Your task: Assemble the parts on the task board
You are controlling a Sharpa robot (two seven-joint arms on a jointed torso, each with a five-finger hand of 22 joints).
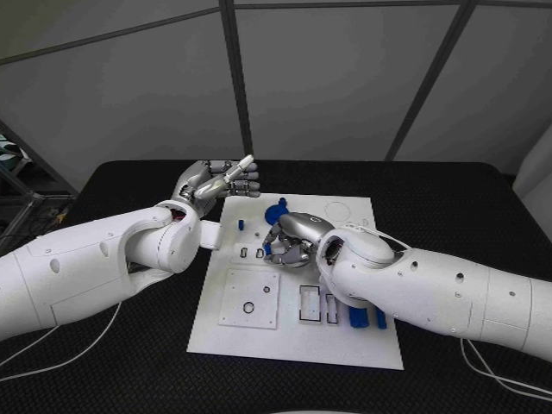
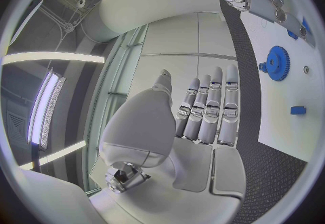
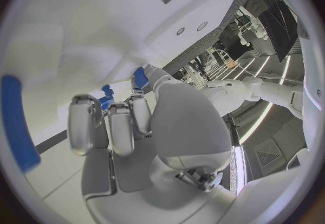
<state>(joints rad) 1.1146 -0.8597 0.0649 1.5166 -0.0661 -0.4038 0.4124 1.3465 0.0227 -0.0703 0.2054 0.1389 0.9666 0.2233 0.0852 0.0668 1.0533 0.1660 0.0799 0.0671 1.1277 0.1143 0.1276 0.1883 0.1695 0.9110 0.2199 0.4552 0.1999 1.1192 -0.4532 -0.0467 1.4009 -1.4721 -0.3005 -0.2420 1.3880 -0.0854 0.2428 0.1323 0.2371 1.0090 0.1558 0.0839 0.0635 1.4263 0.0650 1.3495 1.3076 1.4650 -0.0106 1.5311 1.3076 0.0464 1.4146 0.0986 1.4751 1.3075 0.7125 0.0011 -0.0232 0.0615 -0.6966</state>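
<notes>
The right hand [image 1: 291, 239] curls over the task board [image 1: 351, 336], fingertips apparently pinching a small blue part [image 3: 140, 76]; it should let go, then withdraw, while the left hand [image 1: 216, 182] hovers extended, empty.

Even light, fisheye-warped wrist views

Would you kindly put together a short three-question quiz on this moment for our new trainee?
1. True or false: the left hand holds the blue gear.
2. Which hand is over the task board?
A. left
B. right
C. both
3. Fill in: the blue gear lies on the ____ of the task board, seen from the head view (near end / far end).

Key:
1. False. In the left wrist view its fingers hold nothing, and the gear lies apart on the board.
2. B. The right hand is down over the board's middle.
3. Far end.
</notes>
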